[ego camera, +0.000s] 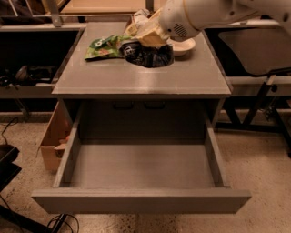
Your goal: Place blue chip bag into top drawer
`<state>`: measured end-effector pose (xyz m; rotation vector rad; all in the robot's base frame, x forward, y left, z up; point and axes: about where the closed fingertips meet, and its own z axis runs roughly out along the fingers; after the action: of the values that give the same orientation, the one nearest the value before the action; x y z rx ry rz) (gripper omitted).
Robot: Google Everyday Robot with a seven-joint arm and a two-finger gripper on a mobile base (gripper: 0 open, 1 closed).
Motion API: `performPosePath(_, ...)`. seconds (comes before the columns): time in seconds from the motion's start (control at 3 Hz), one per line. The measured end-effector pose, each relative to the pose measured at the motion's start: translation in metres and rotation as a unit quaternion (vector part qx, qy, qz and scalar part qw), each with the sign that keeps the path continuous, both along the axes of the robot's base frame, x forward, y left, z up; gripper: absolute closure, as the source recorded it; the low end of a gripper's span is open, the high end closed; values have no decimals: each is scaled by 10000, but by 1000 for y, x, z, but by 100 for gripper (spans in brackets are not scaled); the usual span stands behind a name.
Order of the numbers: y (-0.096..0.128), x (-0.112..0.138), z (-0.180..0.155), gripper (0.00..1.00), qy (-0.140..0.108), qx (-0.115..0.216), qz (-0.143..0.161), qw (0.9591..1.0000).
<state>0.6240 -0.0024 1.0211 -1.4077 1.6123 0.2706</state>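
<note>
1. The floor (pixel 263 182) is pale speckled stone. To the left of the table a dark low shelf (pixel 32 77) holds black gear that is too dim to name, and to the right stands a dark metal frame (pixel 268 95).
2. A grey table (pixel 136 79) fills the middle of the view, and the front part of its flat top is bare.
3. The top drawer (pixel 141 200) is pulled fully out toward the camera. It is wide and shallow, with a plain grey bottom and a flat grey front panel.
4. The robot's white arm (pixel 213 11) reaches in from the upper right over the back of the tabletop.
5. A brown cardboard box (pixel 52 136) sits on the floor against the table's left side, just beside the open drawer.
6. The green chip bag (pixel 102 45) lies flat at the back left of the tabletop.
7. The blue chip bag (pixel 150 55), dark and crumpled, is held in the air above the back middle of the tabletop, between the green chip bag and a white bowl (pixel 184 45).
8. The gripper (pixel 145 38) is directly above the blue chip bag and touches its top. It has a hold on the bag.
9. A tan bag (pixel 138 19) shows behind the gripper.
10. Black cables (pixel 61 223) trail on the floor at the lower left.
</note>
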Motion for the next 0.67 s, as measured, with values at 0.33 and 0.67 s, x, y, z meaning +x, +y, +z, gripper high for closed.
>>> performPosePath(0.33,-12,-46,4,100,16,193,-68,9998)
performPosePath(0.67,-6,-78,-41,100,395,423,218,9981)
